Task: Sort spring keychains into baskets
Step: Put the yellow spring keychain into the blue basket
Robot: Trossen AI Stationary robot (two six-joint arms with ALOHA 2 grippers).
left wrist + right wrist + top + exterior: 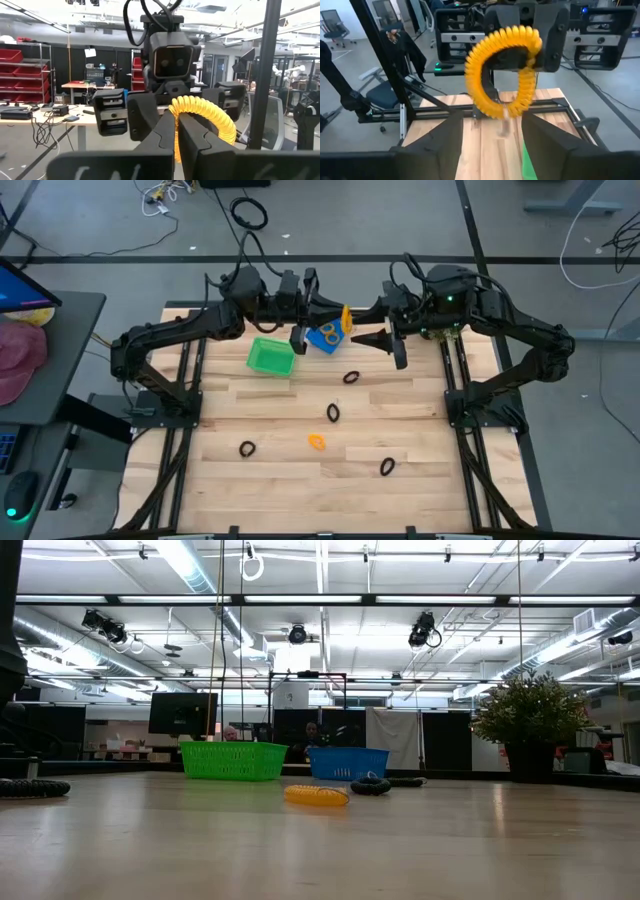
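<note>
**Orange keychain held up between the two arms**

No brand, label or writing can be read anywhere in these views.

The left gripper is closed on an orange keychain, pinching the coil between its two dark fingers. This keychain is a bright orange-yellow spring bent into a loop, its fine ribbed turns clear in the right wrist view, where it hangs upright as an open ring above the wooden table. From above it shows as a small orange shape at the far edge of the table, just over the blue basket.

The right gripper hangs facing it, near the keychain but apart from it, with its fingers spread wide and holding nothing.

The blue basket is a small square tray with low walls, and something orange lies in it. The green basket sits just beside it, toward the left arm; its ribbed walls show in the low view.

On the open table lie one orange ring and four black rings: one near the baskets, one mid-table, one toward the left side and one toward the near right.
</note>
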